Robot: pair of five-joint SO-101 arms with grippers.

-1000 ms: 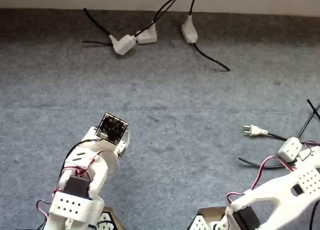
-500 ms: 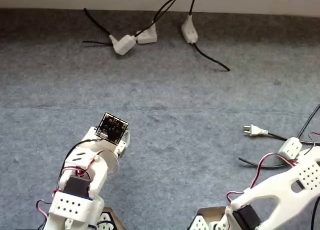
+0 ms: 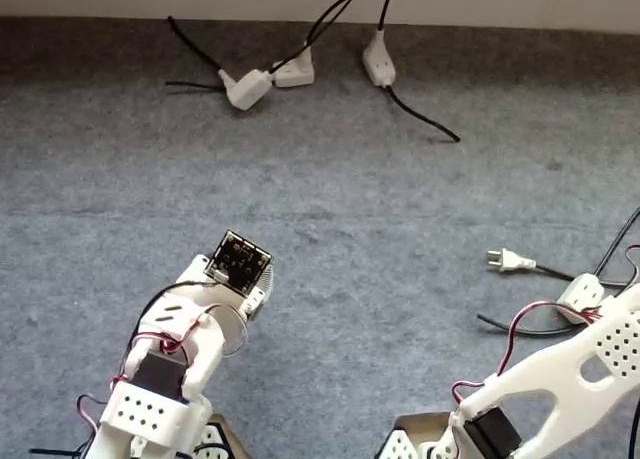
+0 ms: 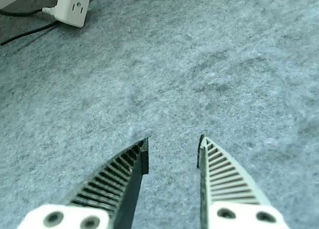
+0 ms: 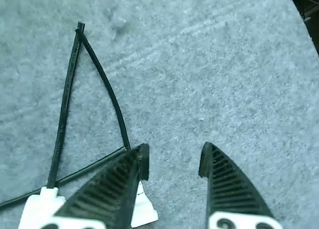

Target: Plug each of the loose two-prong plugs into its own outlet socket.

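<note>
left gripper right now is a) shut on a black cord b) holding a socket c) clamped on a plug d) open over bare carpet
d: the left gripper is open, with just grey carpet showing between its tips.

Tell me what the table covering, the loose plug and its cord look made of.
Table covering: grey felt or short-pile carpet, matte, by its fuzzy mottled texture. Loose plug: smooth white moulded plastic, apparently. Cord: thin, black, curving freely, so probably a rubber or vinyl sheath.
</note>
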